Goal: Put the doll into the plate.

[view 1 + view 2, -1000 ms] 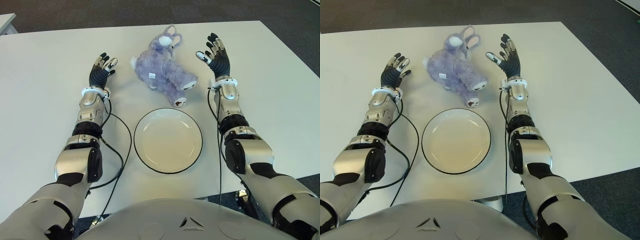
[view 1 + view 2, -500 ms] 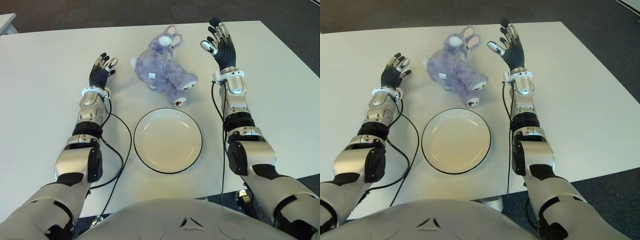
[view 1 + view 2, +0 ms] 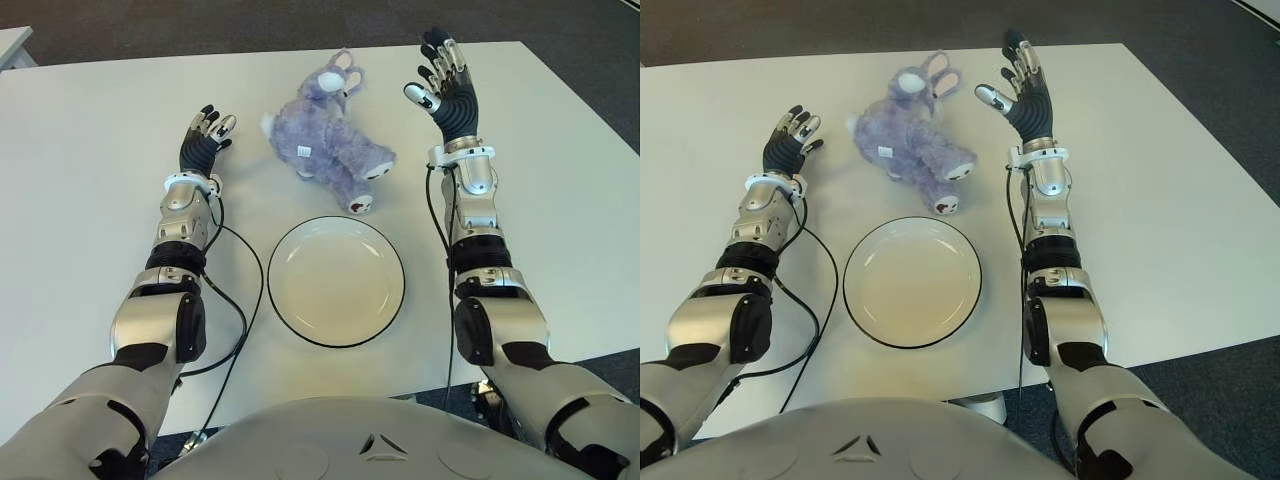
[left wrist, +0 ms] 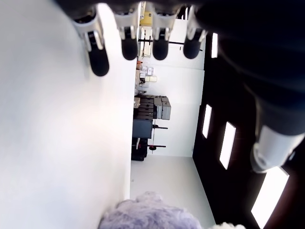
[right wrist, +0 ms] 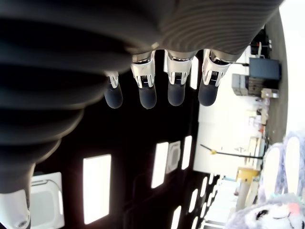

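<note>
Over the last second the right hand (image 3: 447,88) has risen and travelled farther out, from beside the plush bunny's (image 3: 325,135) legs to level with its head, fingers spread and empty. The left hand (image 3: 202,140), also spread and empty, has stayed near the bunny's other side. The bunny lies untouched just beyond the white plate (image 3: 336,281). Its small white tag (image 3: 302,152) is unreadable.

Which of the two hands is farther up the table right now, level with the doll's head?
The right hand, open beside the doll's head. The left hand, also open, shows nearer the robot, level with the doll's body. Neither touches it.
</note>
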